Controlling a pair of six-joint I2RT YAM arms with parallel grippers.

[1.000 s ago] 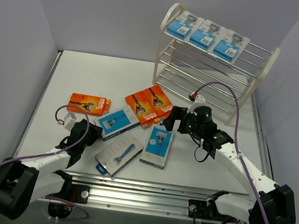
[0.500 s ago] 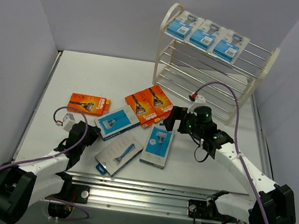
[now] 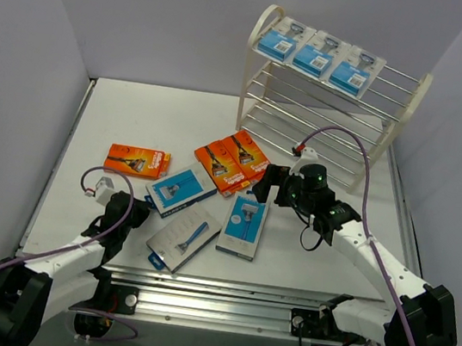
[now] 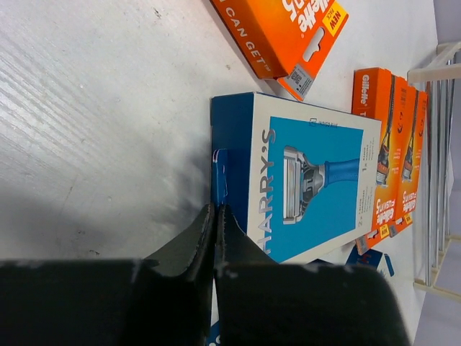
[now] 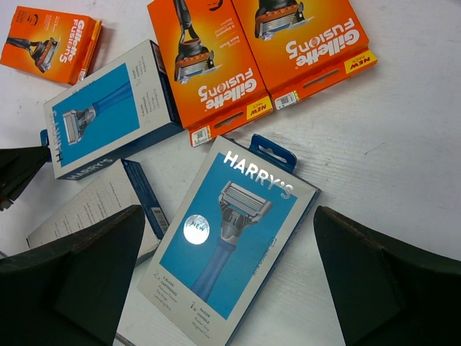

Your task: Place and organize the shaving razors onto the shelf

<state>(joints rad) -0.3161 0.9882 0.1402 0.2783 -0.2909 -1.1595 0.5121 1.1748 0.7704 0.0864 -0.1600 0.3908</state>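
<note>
Harry's pack (image 5: 230, 238) beside Gillette Fusion5 box (image 5: 209, 68)

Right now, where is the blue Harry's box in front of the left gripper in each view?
Top external: Harry's box left of centre.
Left wrist: mid-frame, just beyond the left gripper.
Right wrist: upper left.
Shared landmark: two orange Gillette boxes beside it.

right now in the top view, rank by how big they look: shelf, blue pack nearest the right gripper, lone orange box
1. shelf, by far
2. blue pack
3. lone orange box, only a little smaller than the pack
</note>
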